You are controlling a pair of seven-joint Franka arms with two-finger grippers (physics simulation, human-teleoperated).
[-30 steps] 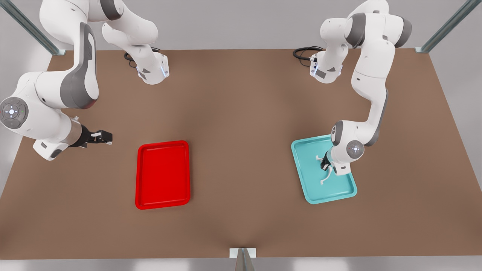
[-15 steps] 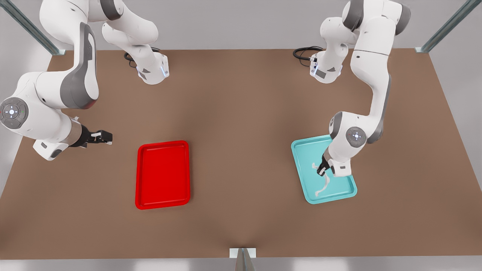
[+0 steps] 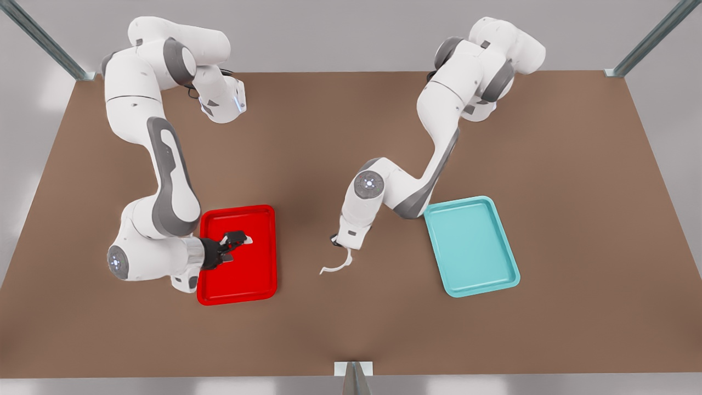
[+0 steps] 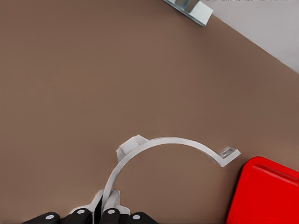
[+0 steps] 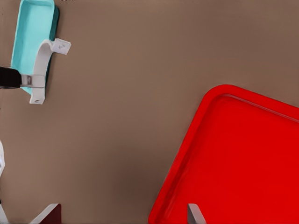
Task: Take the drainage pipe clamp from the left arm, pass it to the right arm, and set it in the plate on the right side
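The drainage pipe clamp [image 3: 338, 265] hangs in the air over bare table [image 3: 351, 340], between the two trays in the front view, pinched near one end by our left hand [image 3: 341, 253]. In the left wrist view that hand [image 4: 103, 212] has its black fingers [image 4: 112, 215] pressed onto the strap, and the clamp [image 4: 163, 147] arcs away from them with a flared tab at the far end (the other tab sits partway along the arc). The right wrist view catches the same clamp [image 5: 41, 70] from across the gap, a dark fingertip near its lower end, with the teal tray [image 5: 32, 32] behind it.

The teal tray [image 3: 471, 247] on the front view's right has nothing on it, so we judge the pickup done and the carry toward the middle underway.

Our right hand [image 3: 235, 241] hangs over the plate [image 3: 237, 285], the red tray on the front view's left, well apart from the clamp. Its fingers [image 3: 242, 239] look spread, holding nothing; the right wrist view shows two fingertips [image 5: 194, 215] set wide at the frame edge above the plate [image 5: 243, 158] rim.

Left to do, as we read it: bring the hands together, let the right hand pinch the free end, release from the left, then lower the clamp into the plate. No handover contact yet.
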